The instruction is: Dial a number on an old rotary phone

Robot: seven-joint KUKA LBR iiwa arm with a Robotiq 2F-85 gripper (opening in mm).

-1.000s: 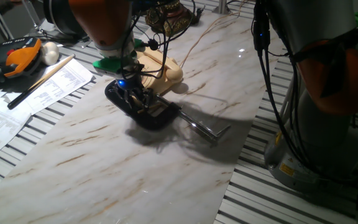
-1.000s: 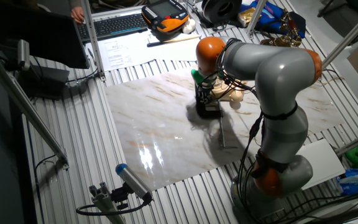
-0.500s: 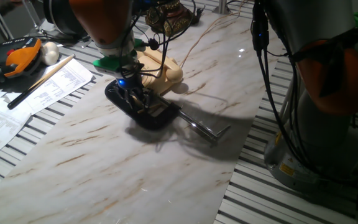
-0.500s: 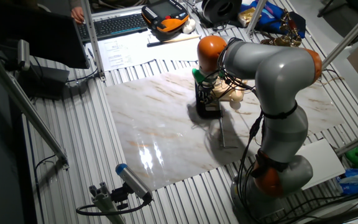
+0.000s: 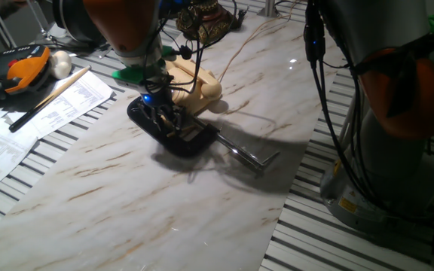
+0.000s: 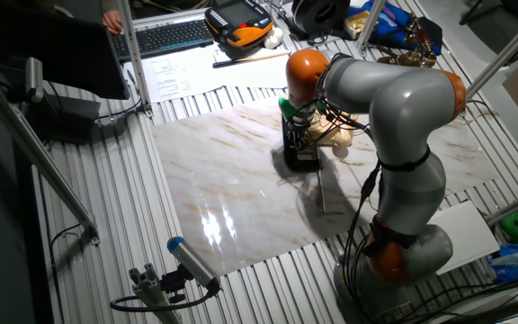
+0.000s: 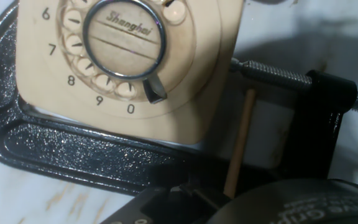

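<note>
- The tool [image 5: 162, 114] hangs low over the front of the phone, wrapped in cables with a small blue light on it; from these views I cannot tell whether its fingers are apart or together.
- In the hand view a thin wooden stick [image 7: 239, 142] runs up from the tool's dark body at 6 o'clock toward the clamp's screw.
- The phone [image 7: 129, 62], cream-beige, fills the upper left of the hand view: its round dial [image 7: 123, 46] has a metal-ringed centre reading "Shanghai", and the digits 6, 7, 8, 9, 0 curve along the lower edge.
- A metal finger stop [image 7: 154, 88] sits at about 5 o'clock on the dial, just above the 0.
- A black clamp [image 7: 73, 152] wraps around the phone's front edge; its steel screw [image 7: 272, 73] comes in from 3 o'clock and touches the phone's side.
- In one fixed view the phone [image 5: 194, 83] lies at the 12 o'clock side of the clamp [image 5: 179, 135] on the marbled tabletop [image 5: 126, 203].
- Papers [image 5: 44, 113] and an orange-black handheld device [image 5: 21, 68] lie at 9 to 10 o'clock.
</note>
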